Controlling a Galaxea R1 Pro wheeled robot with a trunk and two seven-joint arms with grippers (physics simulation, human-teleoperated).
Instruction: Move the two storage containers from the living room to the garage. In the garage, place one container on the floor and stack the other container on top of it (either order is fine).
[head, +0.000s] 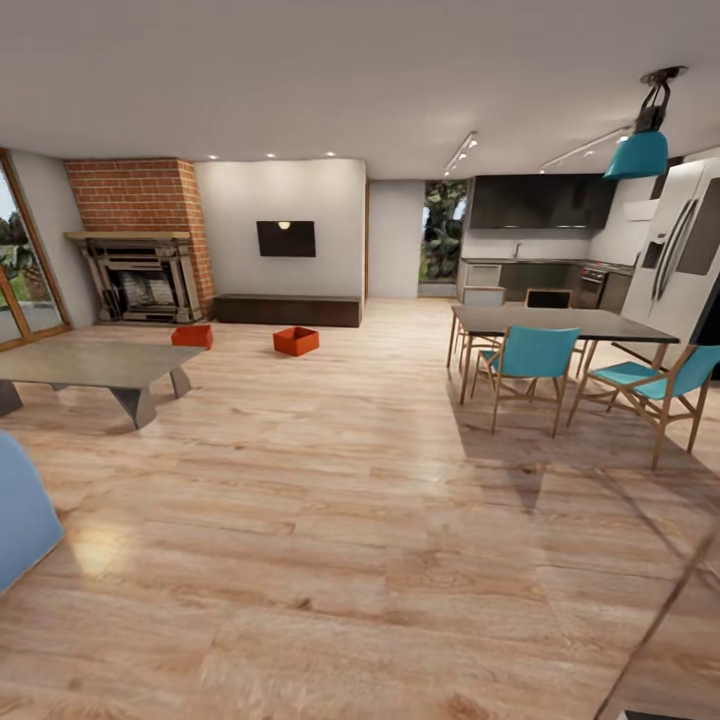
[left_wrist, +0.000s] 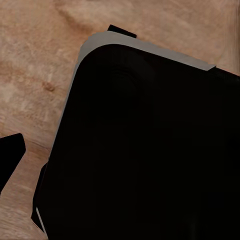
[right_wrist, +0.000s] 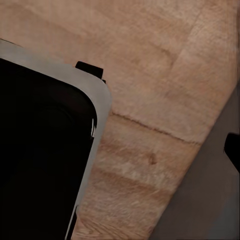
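Sitting well apart from the robot, the two storage containers, one (head: 192, 336) before the fireplace (head: 141, 280) and the other (head: 296, 341) near the low bench (head: 287, 310), rested on the living room's wood floor (head: 330, 520); both looked empty, though their insides were barely visible. Driving between the low grey table (head: 95, 365) and dining chairs (head: 530, 360) seemed wisest. Whether either gripper was wide or closed, I could not tell.
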